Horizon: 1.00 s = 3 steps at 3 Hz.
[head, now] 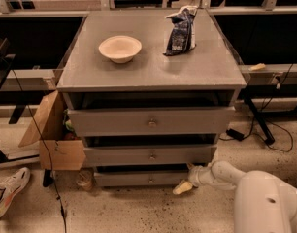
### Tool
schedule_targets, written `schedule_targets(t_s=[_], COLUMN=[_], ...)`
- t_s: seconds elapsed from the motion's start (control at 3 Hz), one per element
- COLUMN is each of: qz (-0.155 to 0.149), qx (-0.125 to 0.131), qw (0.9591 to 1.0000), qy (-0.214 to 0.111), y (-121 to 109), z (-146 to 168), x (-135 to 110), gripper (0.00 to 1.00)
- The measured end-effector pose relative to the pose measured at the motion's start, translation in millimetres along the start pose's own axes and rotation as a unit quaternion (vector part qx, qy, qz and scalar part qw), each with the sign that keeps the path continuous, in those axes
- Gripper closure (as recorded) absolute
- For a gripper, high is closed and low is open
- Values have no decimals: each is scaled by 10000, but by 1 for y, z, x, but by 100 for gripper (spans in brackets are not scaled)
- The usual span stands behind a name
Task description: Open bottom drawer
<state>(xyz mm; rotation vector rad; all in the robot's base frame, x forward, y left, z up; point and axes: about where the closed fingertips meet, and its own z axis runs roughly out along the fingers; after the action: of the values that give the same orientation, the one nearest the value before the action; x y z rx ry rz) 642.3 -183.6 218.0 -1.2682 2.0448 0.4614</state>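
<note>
The bottom drawer [134, 178] is the thinnest grey front, lowest in the cabinet, with a small brass knob [151, 180] at its centre. It looks shut or nearly shut. My gripper [186, 178] is low, near the floor, at the drawer's right end, well right of the knob. Its fingers are spread: one tip [190, 168] by the drawer's right corner, the other [181, 188] lower, over the floor. It holds nothing. My white arm [265, 198] comes in from the lower right.
Above are the mid-sized drawer [151, 155] and the widest top drawer [151, 122]. A beige bowl [120, 48] and a dark chip bag [181, 30] sit on the cabinet top. A cardboard box [54, 135] stands at the left, a shoe [8, 191] on the floor, cables at the right.
</note>
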Motion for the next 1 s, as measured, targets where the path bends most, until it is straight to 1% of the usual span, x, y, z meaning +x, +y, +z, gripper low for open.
schedule_targets(t_s=[0.33,0.67,1.0], qz=[247,334,334], qx=[-178,-282,-282], qw=[9994,9987,9987], qy=[190,262,261], y=[-6,-8,-8], z=[16,22,20], x=[15,21,19], gripper=[0,19,42])
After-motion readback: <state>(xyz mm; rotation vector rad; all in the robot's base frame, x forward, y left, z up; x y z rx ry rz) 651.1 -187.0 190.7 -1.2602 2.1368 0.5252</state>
